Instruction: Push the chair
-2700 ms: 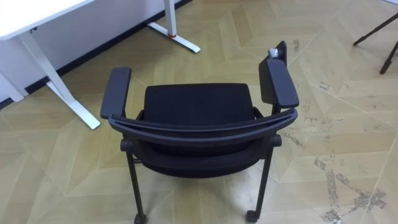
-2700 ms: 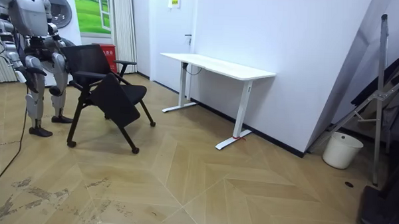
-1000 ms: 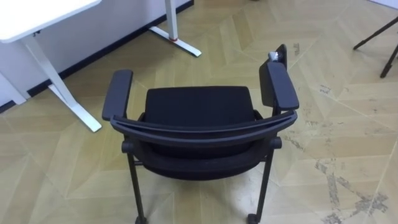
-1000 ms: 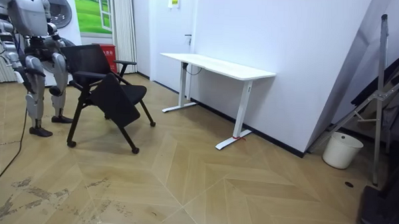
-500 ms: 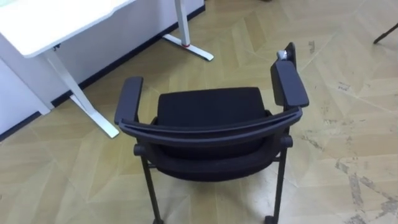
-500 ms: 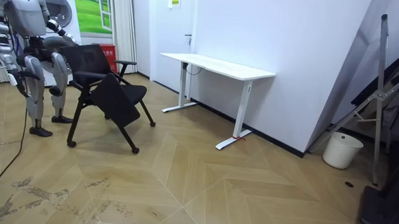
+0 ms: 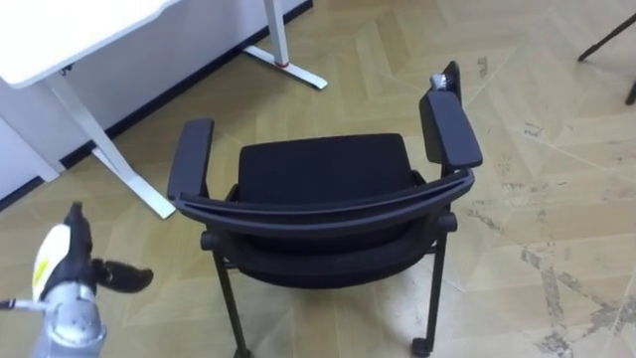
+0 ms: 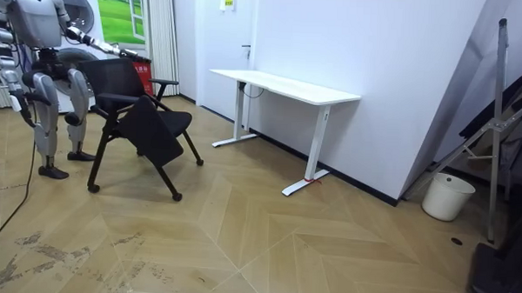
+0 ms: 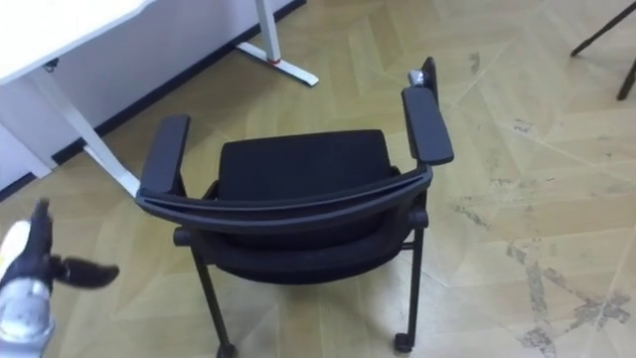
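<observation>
The wooden floor (image 7: pixel 556 199) takes up most of what I see, with the white desk (image 7: pixel 60 30) at the upper left. The chair (image 7: pixel 323 174) stands on the floor right in front of the robot. Its back faces the robot and its seat points toward the desk, apart from it.

I judge the chair to be a stiff frame, light to moderate in weight. It has wheels (image 7: pixel 422 346), so it should roll easily and may veer if pushed off-centre. The curved back rail (image 7: pixel 323 211) is the nearest and firmest place to push. I would take it near the middle or with a palm on each side. The armrests (image 7: pixel 191 157) sit farther off.

The left robot hand (image 7: pixel 68 273) hovers at about the height of the chair's back top, to the chair's left, clear of it, with fingers straight and thumb spread, holding nothing. The right robot hand (image 8: pixel 24 110) hangs at the robot's side, and it is open.
</observation>
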Motion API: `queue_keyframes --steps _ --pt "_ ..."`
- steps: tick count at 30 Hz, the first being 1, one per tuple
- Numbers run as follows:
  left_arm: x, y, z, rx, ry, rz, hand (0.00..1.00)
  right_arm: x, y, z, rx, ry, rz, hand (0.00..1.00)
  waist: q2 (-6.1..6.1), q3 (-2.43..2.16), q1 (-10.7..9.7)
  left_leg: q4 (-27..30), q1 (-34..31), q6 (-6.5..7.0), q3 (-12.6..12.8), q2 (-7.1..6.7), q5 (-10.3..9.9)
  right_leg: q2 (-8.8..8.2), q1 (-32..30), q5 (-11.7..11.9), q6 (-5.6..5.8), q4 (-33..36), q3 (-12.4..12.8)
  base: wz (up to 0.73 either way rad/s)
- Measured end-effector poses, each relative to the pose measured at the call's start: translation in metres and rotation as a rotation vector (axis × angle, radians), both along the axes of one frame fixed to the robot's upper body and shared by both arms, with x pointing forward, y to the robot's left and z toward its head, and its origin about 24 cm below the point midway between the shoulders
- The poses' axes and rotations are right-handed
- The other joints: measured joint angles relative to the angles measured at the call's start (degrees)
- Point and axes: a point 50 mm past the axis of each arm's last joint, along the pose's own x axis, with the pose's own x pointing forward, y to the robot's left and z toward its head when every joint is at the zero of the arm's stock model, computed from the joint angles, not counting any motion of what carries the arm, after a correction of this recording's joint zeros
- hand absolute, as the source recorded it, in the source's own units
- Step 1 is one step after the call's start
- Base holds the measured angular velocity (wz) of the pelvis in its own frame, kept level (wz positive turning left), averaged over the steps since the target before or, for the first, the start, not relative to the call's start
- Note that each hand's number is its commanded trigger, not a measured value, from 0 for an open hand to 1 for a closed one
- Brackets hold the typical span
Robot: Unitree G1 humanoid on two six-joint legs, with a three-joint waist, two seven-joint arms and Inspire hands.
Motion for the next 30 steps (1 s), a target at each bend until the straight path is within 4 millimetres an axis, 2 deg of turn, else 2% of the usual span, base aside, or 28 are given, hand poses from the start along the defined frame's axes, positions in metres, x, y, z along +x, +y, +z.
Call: queue_keyframes --steps 5,8,14,21,27,30 --pt "0.023 -0.032 0.045 0.175 -0.131 -0.191 0.00 0.000 0.000 0.000 0.001 0.011 0.034 0.00 -0.32 0.22 -0.18 0.56 -0.91 0.01 -0.83 -0.03 0.01 -0.09 -0.28 0.03 -0.05 -0.03 -0.82 0.09" --pt "0.028 -0.046 0.056 0.200 -0.151 -0.271 0.00 0.000 0.002 -0.001 0.010 0.013 0.050 0.00 -0.42 0.29 -0.23 0.59 -0.89 0.00 -0.84 -0.03 0.01 -0.09 -0.23 0.03 -0.05 -0.08 -0.77 0.00" --pt "0.030 -0.066 0.049 0.249 -0.067 -0.385 0.00 0.002 0.005 -0.001 0.014 0.008 0.051 0.00 -0.90 0.61 -0.59 0.59 -0.95 0.00 -0.82 -0.03 0.01 -0.10 -0.25 0.03 -0.05 -0.11 -0.73 0.00" --pt "0.029 -0.094 0.040 0.297 0.019 -0.546 0.00 0.009 0.006 -0.001 0.004 -0.004 0.096 0.00 -0.87 0.58 -2.03 0.65 -1.17 0.00 -0.90 -0.01 0.01 -0.05 -0.31 0.03 -0.05 -0.11 -0.77 0.00" --pt "0.027 -0.103 0.045 0.376 0.086 -0.638 0.00 0.010 0.007 -0.001 0.009 -0.008 0.111 0.00 -1.06 0.58 -2.22 0.78 -1.11 0.00 -0.92 -0.03 0.01 -0.09 -0.28 0.03 -0.05 -0.09 -0.75 0.00" --pt "0.025 -0.116 0.050 0.377 0.125 -0.720 0.00 0.011 0.007 -0.001 0.012 -0.013 0.111 0.00 -1.01 0.55 -2.87 0.81 -1.03 0.01 -1.00 -0.06 0.01 -0.13 -0.11 0.03 -0.05 -0.07 -0.85 0.00"
